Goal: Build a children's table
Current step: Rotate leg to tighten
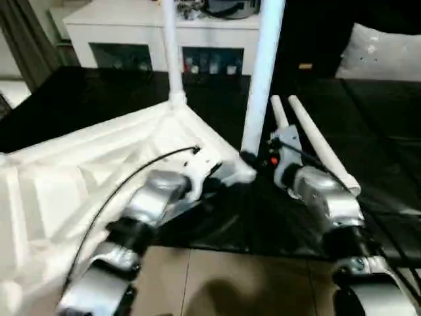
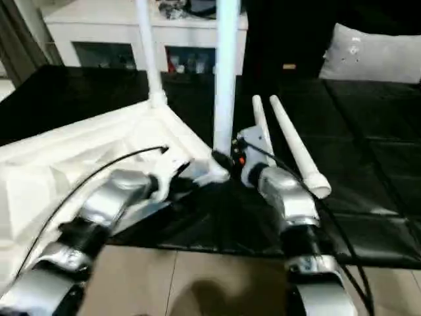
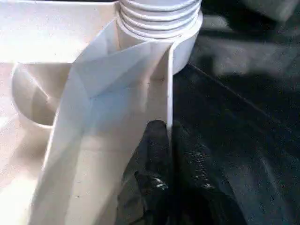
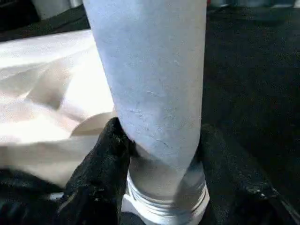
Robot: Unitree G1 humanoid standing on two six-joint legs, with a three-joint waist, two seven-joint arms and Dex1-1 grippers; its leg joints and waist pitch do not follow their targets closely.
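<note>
While the tabletop [image 1: 79, 171] lies upside down on the black worktop [image 1: 368, 131], ribs up and reaching out over the worktop's near edge, the job looks about half done. One leg [image 1: 170, 46] already stands in the far corner socket, and a second leg [image 1: 262, 72] stands upright at the corner nearest my hands, its threaded end at the socket. From these views I cannot tell whether it is fully seated, so I judge this the step in hand. Two more legs [image 1: 316, 141] lie side by side on the worktop, just beyond my right forearm, toward the right edge, waiting for the two remaining corners.

My right fingers [image 4: 159, 178] sit on either side of the second leg just above its threads, pinching it. My left fingers [image 3: 161, 154] are pressed together on the thin rim wall of the tabletop, right beside that same socket, steadying the corner while the leg goes in.
</note>
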